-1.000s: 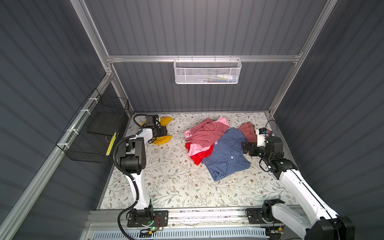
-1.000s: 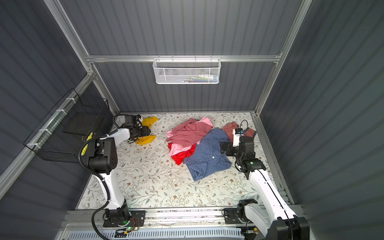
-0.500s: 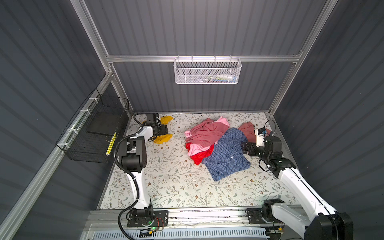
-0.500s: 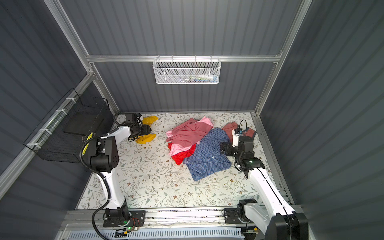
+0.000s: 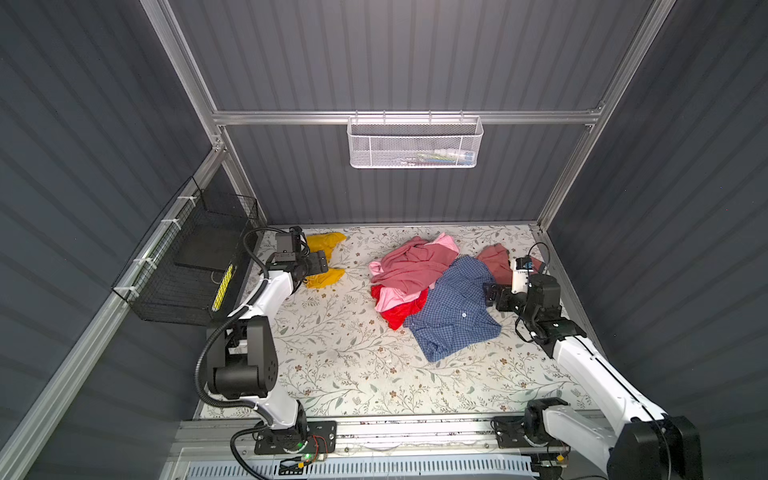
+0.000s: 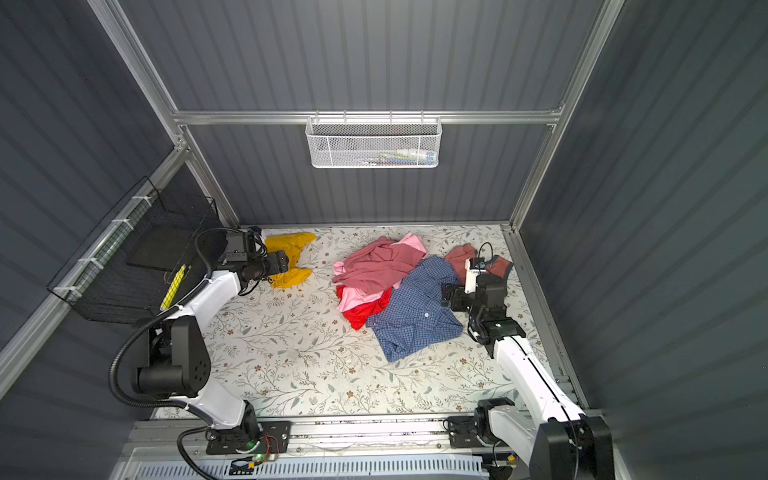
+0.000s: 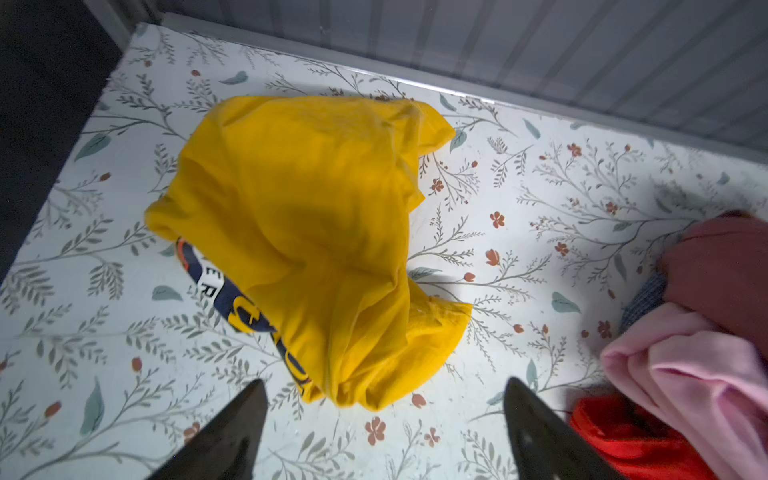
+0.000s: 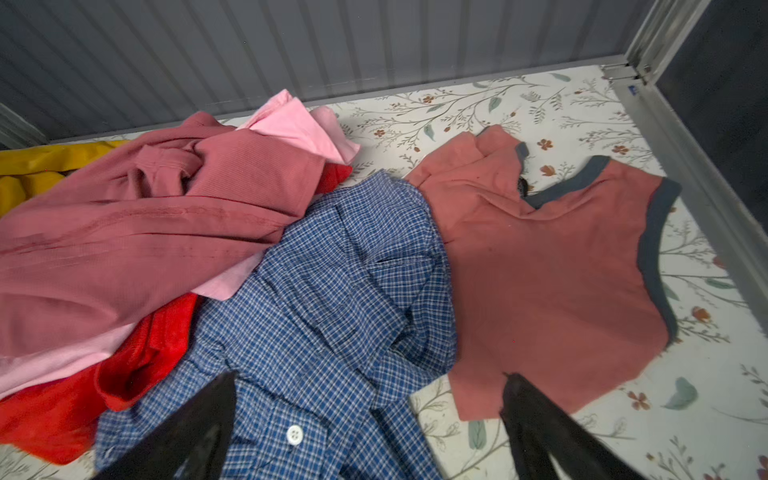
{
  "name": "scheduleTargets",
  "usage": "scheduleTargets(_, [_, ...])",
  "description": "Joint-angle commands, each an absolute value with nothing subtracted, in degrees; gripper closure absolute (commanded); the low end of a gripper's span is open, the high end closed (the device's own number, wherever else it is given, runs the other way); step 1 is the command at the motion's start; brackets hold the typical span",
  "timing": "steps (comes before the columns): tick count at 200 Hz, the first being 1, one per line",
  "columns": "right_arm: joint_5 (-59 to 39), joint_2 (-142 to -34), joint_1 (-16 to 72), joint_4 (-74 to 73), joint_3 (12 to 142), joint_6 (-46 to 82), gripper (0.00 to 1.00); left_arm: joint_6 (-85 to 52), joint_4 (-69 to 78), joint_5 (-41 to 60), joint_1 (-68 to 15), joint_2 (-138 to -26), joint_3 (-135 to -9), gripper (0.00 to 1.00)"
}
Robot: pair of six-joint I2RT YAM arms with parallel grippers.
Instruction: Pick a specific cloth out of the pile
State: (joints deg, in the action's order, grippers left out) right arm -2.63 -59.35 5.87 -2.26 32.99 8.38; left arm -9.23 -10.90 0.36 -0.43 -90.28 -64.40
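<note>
The cloth, mustard yellow with a dark blue and white print at one edge, lies crumpled on the floral table at the back left, apart from the pile. In both top views my left gripper hovers over the cloth's middle. In the left wrist view the left gripper is open, the cloth lying just beyond its fingertips. The pile holds dusty rose, pink, red and blue checked fabric. My right gripper is open over the blue checked shirt's edge.
A terracotta top with grey trim lies flat between the pile and the right frame rail. A black wire basket hangs on the left wall beside the left arm. A white mesh basket hangs high on the back wall.
The left gripper's jaws have spread wide and the yellow cloth now lies free on the table. The right arm has hardly moved.
</note>
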Motion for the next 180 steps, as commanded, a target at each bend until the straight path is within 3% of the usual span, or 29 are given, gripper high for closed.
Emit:
scheduleTargets(1, [3.58, -58.84, 5.45, -13.21, 28.64, 4.79, 0.01, -10.49, -4.32, -3.29, -0.79, -84.45, -55.72, 0.04])
scheduleTargets(63, [10.80, -67.39, 3.64, -41.91, 17.85, -0.94, 0.01, -9.27, 9.24, -9.78, -0.80, -80.96, -40.80, 0.02])
scheduleTargets(119, [8.31, -81.85, 1.23, -60.89, 15.92, -0.39, 0.01, -4.02, 34.50, -11.93, -0.80, -87.29, -31.95, 0.00])
scheduleTargets(148, [5.75, -84.19, -0.41, -63.24, 15.45, 0.89, 0.01, -3.69, 47.41, -12.21, -0.79, -91.76, -25.84, 0.00])
scheduleTargets(168, [4.64, -83.51, -0.61, -58.55, 17.17, 0.89, 0.01, -2.91, 68.03, -11.62, -0.80, -98.95, -19.63, 0.00])
scheduleTargets(180, [3.66, -83.72, -1.02, -58.50, 17.46, 1.14, 0.01, -3.16, 60.38, -10.60, -0.80, -96.06, -20.77, 0.00])
